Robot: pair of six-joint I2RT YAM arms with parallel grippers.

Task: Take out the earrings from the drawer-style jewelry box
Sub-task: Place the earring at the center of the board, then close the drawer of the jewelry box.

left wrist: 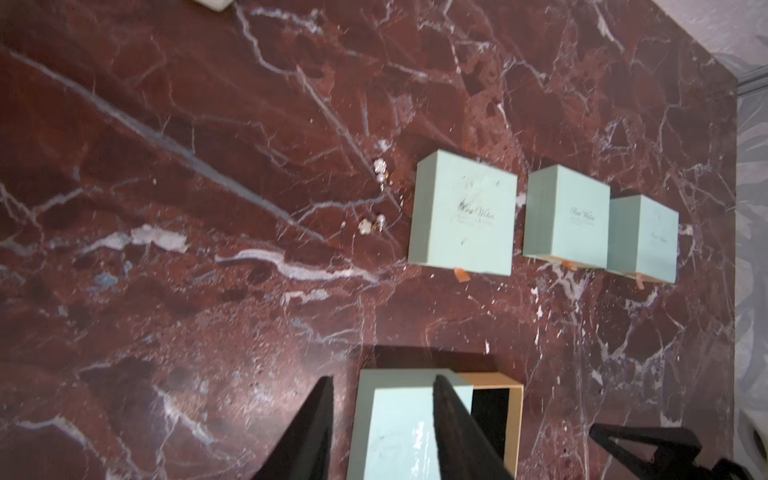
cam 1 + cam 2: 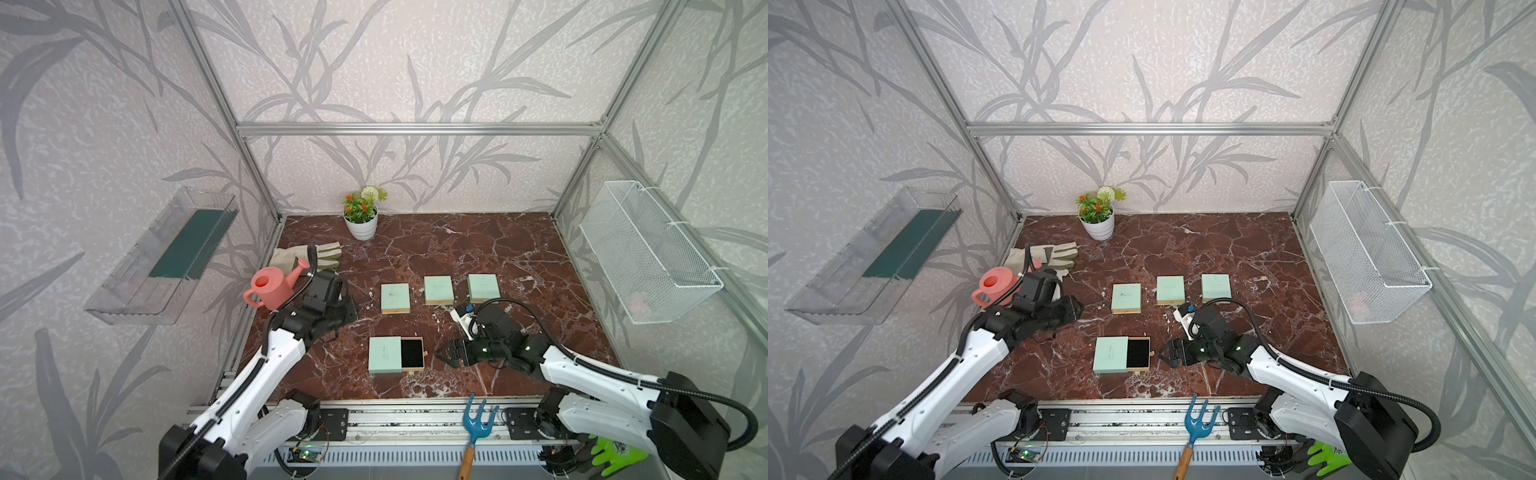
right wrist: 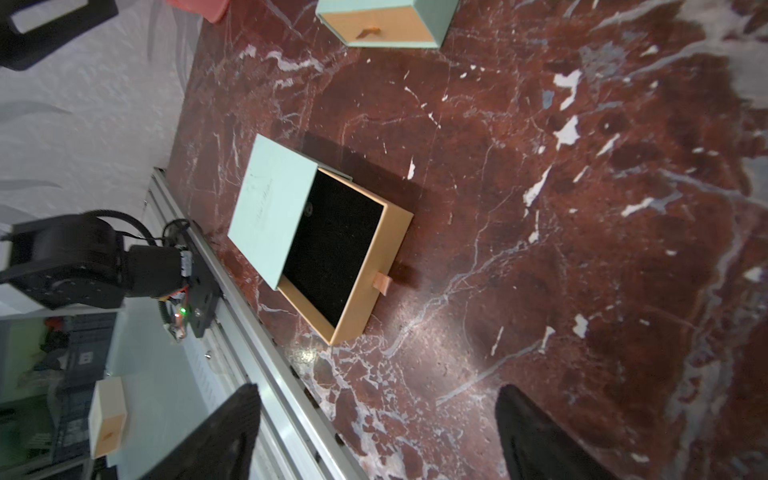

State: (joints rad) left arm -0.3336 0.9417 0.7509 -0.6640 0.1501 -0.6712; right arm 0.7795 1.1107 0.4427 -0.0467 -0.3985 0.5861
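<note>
Earrings (image 3: 307,207): I make out 2 on the marble table, just left of the closed mint boxes. My right gripper (image 2: 446,354), spread and empty, sits just right of the drawer. It is nearer than my left gripper (image 1: 383,378), also spread and empty.

"Best Wishes" (cursive) on mint box (image 1: 565,195)

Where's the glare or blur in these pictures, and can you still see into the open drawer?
Right wrist view: a glare patch on the marble table beside the open drawer, whose black lining is sharp; the right gripper is a soft blur at the frame's edge. Left wrist view: the mint-green sleeve is blurred with a sheen. Both top views: even light, soft shadows.
</note>
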